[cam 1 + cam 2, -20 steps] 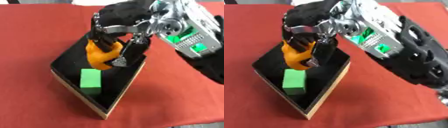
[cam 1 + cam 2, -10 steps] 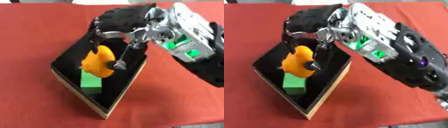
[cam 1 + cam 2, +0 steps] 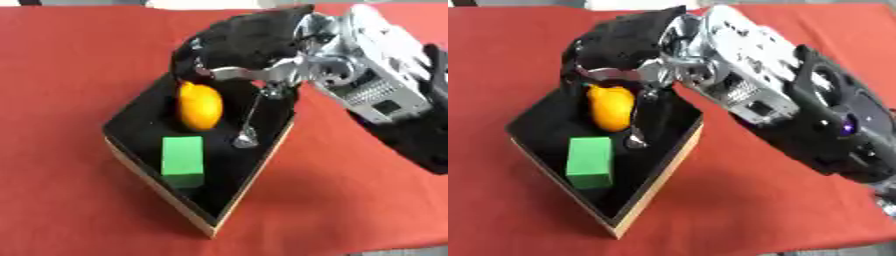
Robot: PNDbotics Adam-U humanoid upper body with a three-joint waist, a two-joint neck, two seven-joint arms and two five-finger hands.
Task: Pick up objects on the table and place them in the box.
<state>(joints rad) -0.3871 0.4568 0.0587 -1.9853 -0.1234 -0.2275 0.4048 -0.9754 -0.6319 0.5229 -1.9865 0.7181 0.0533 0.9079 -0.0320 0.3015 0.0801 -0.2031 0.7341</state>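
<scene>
Box (image 3: pixel 149 165) sits left of centre on the red desk (image 3: pixel 70 60), black inside. Green block (image 3: pixel 183 161) lies in its lower part, orange fruit (image 3: pixel 199 105) in the upper part. Right robot hand (image 3: pixel 241 47) hangs over the box's upper corner, fingers uncurled, holding nothing; thin finger reaches down just right of the fruit.
</scene>
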